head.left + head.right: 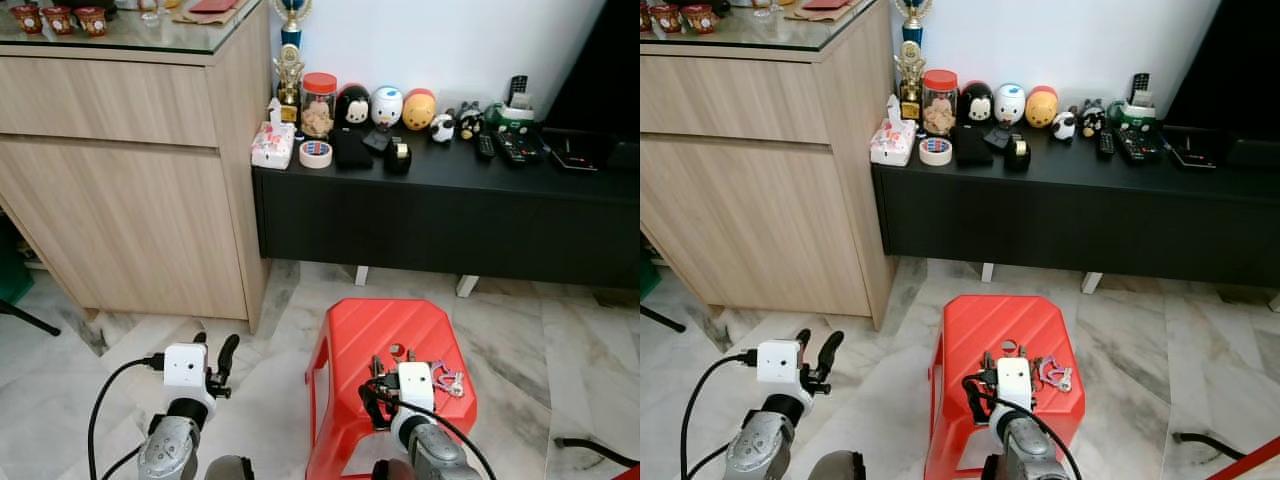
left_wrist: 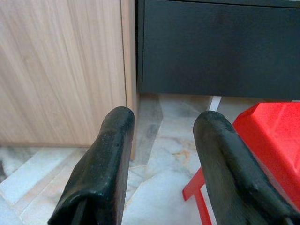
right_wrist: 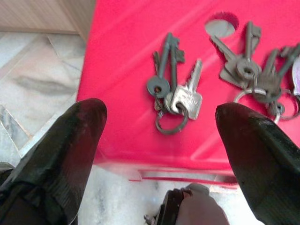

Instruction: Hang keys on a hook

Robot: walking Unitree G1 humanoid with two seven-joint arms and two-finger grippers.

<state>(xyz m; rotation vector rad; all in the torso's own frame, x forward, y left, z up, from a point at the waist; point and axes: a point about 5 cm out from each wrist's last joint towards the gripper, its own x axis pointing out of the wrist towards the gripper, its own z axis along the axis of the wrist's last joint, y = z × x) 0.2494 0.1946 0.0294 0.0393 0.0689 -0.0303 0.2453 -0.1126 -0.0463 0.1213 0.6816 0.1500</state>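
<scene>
Three bunches of keys lie on top of a red plastic stool (image 1: 365, 330). One bunch of dark and silver keys (image 3: 174, 93) on a ring sits near the stool's front edge. The other two bunches, one with a pale pink tag (image 1: 447, 380), lie to its right. My right gripper (image 3: 161, 115) hovers just above the stool's near edge, open, with the first bunch in front of its fingers and nothing held. My left gripper (image 1: 215, 347) is open over the floor to the left of the stool, facing the cabinet corner.
A light wooden cabinet (image 1: 130, 200) stands at the left. A low black console (image 1: 440, 215) runs along the wall behind the stool, carrying a jar, tape rolls, toy figures and remotes. Marble floor (image 1: 560, 350) surrounds the stool. A black cable (image 1: 590, 445) lies at the right.
</scene>
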